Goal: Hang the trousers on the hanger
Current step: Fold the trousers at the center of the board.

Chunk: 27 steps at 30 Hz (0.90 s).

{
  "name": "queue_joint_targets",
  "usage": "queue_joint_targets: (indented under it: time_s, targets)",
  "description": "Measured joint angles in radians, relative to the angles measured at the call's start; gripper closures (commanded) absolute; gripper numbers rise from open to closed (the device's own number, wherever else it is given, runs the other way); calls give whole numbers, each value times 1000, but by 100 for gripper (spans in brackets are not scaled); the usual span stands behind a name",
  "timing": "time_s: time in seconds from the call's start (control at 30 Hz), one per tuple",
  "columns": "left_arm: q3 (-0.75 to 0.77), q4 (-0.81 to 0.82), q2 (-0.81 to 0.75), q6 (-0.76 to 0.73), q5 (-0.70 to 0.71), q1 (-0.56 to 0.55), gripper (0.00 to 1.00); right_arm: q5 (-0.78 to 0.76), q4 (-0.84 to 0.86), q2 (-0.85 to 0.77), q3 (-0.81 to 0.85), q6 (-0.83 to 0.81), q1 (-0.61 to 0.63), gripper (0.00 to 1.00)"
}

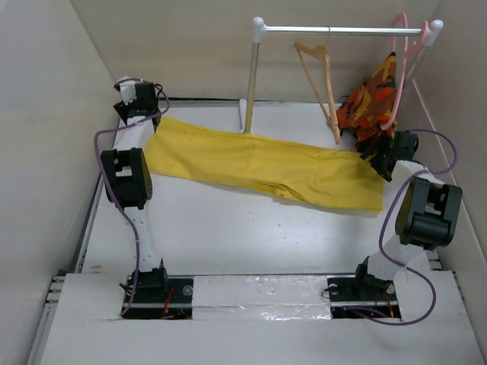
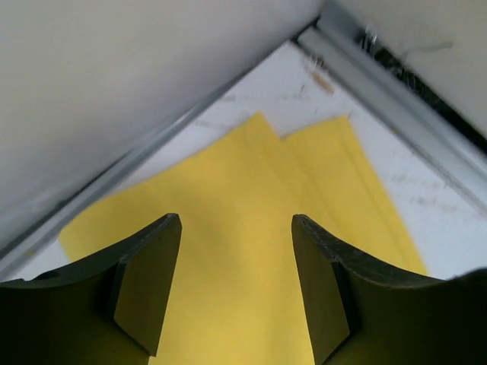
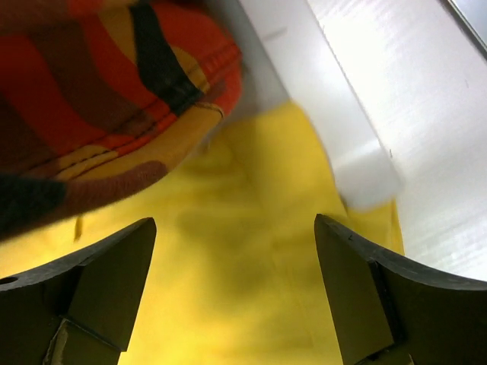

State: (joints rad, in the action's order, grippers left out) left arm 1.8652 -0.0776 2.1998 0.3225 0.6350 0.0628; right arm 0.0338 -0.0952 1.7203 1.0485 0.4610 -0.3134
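The yellow trousers (image 1: pixel 259 163) lie flat across the table from the back left to the right. The tan wooden hanger (image 1: pixel 319 76) hangs by its hook on the rail. My left gripper (image 1: pixel 137 99) is open above the trousers' left end (image 2: pixel 236 228), near the back left corner, empty. My right gripper (image 1: pixel 380 156) is open above the trousers' right end (image 3: pixel 243 289), empty, close to the orange-red garment (image 3: pixel 99 99).
A white rail stand (image 1: pixel 255 76) rises at the back with a metal bar (image 1: pixel 342 31). A pink hanger (image 1: pixel 399 68) carries the orange-red patterned garment (image 1: pixel 369 103) at the right. Walls close in on the left (image 2: pixel 114 91) and right. A white stand foot (image 3: pixel 358 167) lies beside the right gripper.
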Motion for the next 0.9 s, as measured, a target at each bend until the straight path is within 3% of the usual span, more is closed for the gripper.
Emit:
queue_joint_targets:
  time_s: [0.23, 0.43, 0.7, 0.83, 0.87, 0.9]
  targets:
    - [-336, -30, -238, 150, -144, 59, 42, 90, 163, -274, -304, 65, -2, 8]
    - [-534, -44, -294, 238, -262, 165, 39, 124, 195, -388, -470, 77, -6, 8]
    - [-612, -109, -291, 263, -377, 185, 34, 155, 176, -529, -507, 51, -82, 3]
    - [-612, -104, -291, 269, -407, 180, 33, 168, 152, -634, -510, 36, -98, 13]
    - [-612, -100, -291, 272, -416, 180, 33, 174, 151, -663, -518, 32, -98, 19]
    - [-612, -97, -290, 276, -423, 180, 33, 182, 147, -692, -526, 28, -97, 33]
